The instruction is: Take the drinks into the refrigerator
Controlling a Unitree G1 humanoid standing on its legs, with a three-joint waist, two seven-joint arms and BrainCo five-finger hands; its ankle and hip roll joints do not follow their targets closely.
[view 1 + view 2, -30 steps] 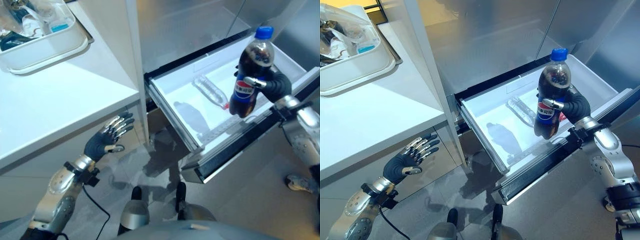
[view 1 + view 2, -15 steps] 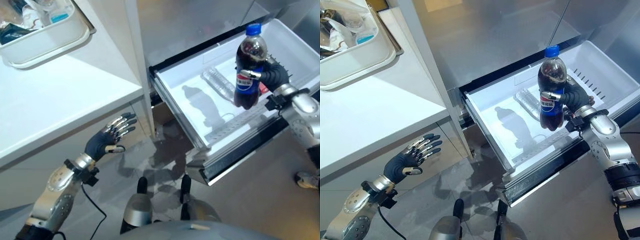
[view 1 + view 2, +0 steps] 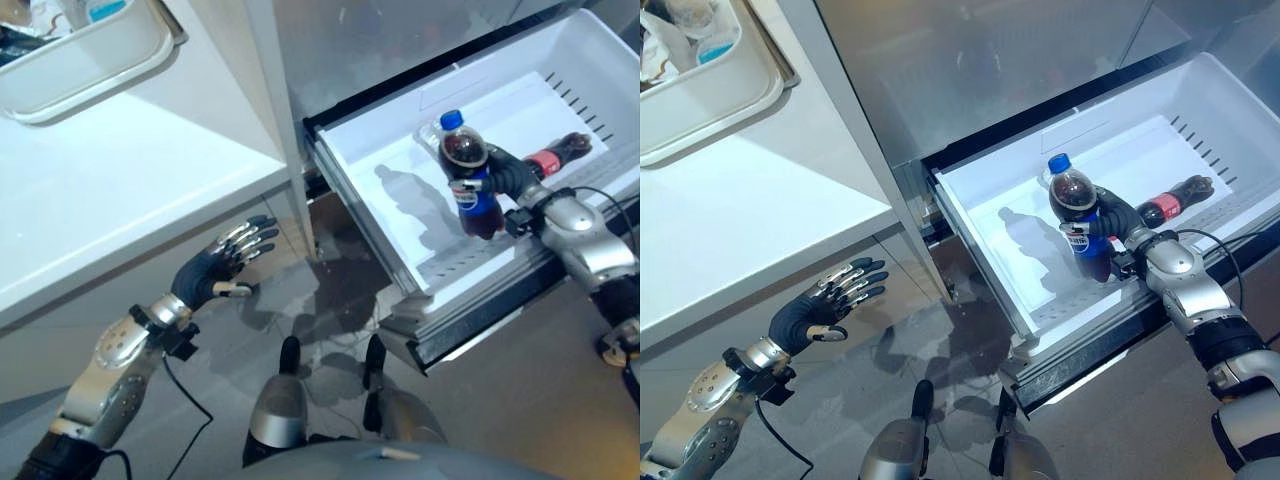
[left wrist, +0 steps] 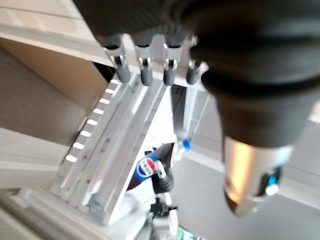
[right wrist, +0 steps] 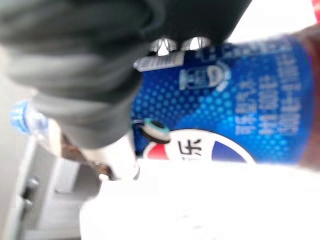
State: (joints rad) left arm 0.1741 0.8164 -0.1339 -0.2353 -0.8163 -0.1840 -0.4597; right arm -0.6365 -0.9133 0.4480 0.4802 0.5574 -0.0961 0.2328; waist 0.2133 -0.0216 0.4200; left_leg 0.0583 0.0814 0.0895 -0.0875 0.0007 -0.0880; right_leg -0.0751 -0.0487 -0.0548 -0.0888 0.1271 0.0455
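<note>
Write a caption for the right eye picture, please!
Right hand lowers cola bottle into open fridge drawer.

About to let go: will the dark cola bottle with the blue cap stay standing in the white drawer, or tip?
The dark cola bottle with the blue cap, held by the right robot hand, looks tall and narrow, so likely tippy. Round body: probably rolls if it falls. Nearly full, likely heavy.

Glossy plastic cola bottle (image 3: 468,180), smooth white plastic drawer (image 3: 400,170), brushed-metal refrigerator (image 3: 970,70)

Bright even light, crisp shadows inside the white drawer (image 3: 400,165), blurred wrist views.
</note>
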